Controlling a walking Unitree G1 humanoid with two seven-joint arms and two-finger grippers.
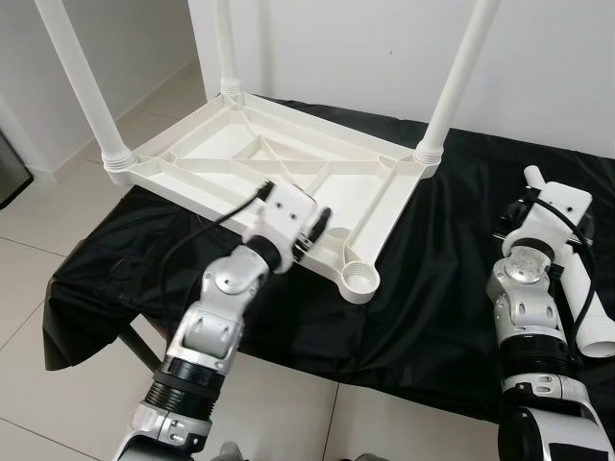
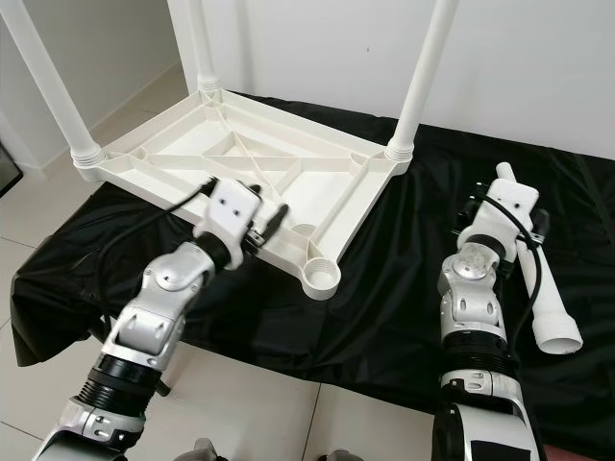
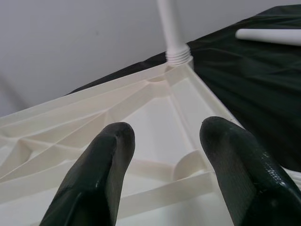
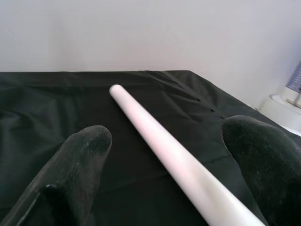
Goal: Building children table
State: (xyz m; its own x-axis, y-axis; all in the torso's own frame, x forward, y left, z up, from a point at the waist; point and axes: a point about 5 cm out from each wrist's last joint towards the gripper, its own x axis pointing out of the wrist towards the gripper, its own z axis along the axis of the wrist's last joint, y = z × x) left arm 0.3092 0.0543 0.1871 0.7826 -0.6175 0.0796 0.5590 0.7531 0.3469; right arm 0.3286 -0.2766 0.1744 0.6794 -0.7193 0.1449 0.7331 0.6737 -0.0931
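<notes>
Tabletop upside down, one leg loose

Tabletop [image 1: 279, 178] inverted on black-draped worktop [image 1: 423, 288], centre frame. Left gripper [image 3: 162, 155] released over its near edge beside empty socket [image 1: 360, 280]. Right gripper [image 4: 164, 165] released, straddling loose leg [image 4: 155, 136] at right. Three legs [image 1: 461, 77] upright behind.

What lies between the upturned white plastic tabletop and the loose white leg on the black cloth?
Only bare black cloth separates the white plastic tabletop from the loose white leg, seen in both eye views.
</notes>
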